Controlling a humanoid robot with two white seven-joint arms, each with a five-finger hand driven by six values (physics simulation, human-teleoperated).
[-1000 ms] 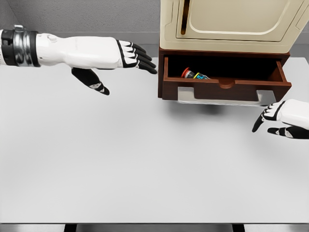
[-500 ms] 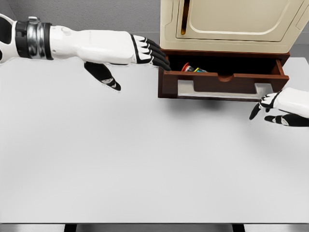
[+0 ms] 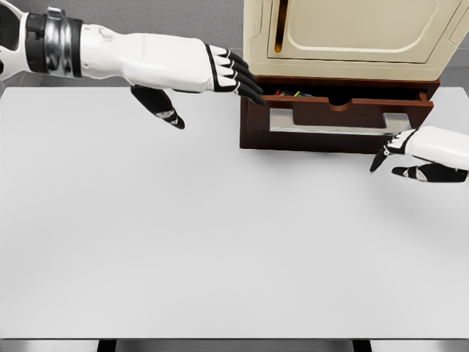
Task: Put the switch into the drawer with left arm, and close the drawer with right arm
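The brown drawer under the cream cabinet stands only slightly open. Through the narrow gap a sliver of the switch shows, red and coloured bits only. My left hand hovers at the drawer's upper left corner, fingers spread and holding nothing, its fingertips at the drawer's edge. My right hand sits just in front of the drawer's right end, fingers relaxed and empty, its fingertips close to the drawer front; contact is unclear.
The white table stretches out below both hands. The cabinet stands at the table's back right, its body overhanging the drawer.
The drawer has slid inward from wide open to nearly shut. My right hand moved up toward the drawer front. My left hand shifted right and slightly up to the drawer's corner.
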